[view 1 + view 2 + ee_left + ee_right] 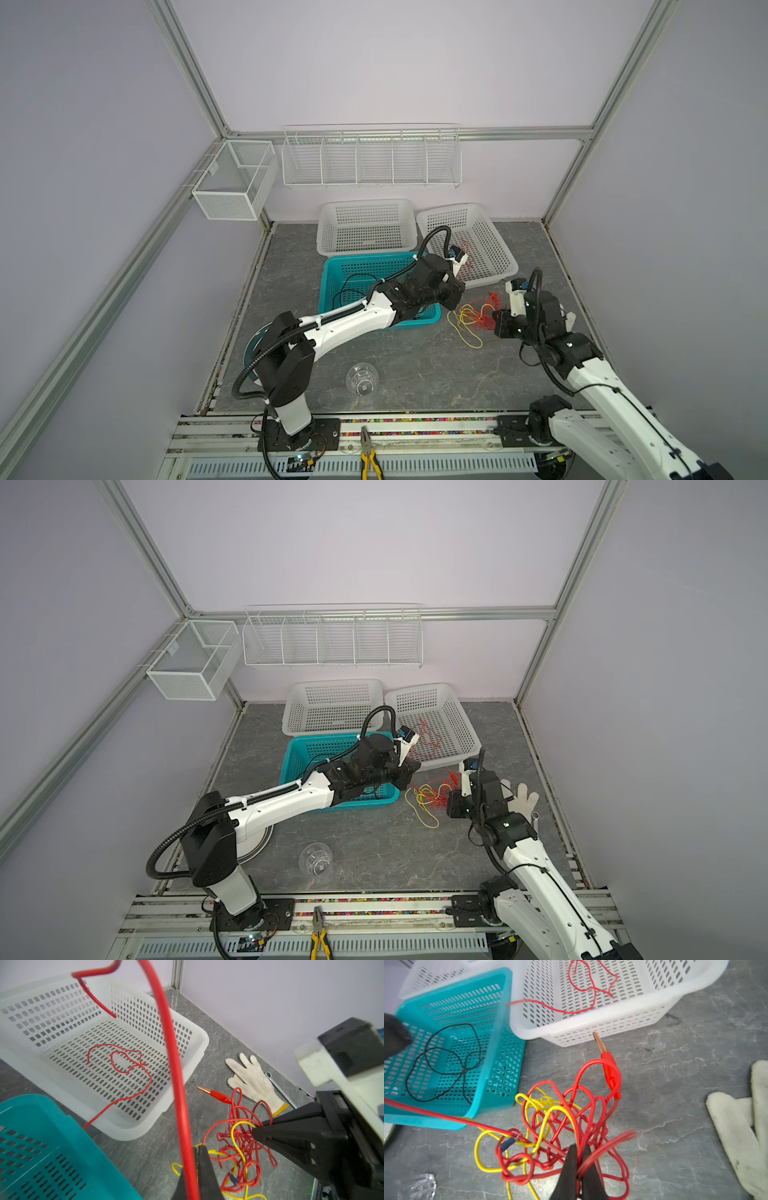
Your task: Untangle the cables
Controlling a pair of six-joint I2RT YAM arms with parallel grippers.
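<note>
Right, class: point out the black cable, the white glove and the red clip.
black cable (463, 1069): right wrist view, where loops cross.
white glove (251, 1082): left wrist view, palm.
red clip (611, 1073): right wrist view, red sleeve.

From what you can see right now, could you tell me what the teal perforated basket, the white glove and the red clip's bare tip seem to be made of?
Teal perforated basket: moulded plastic, smooth, slightly glossy, with even moulded slots. White glove: knitted fabric, probably cotton, matte, visibly ribbed weave. Red clip's bare tip: metal, coppery and shiny; its red sleeve looks like soft glossy plastic.
</note>
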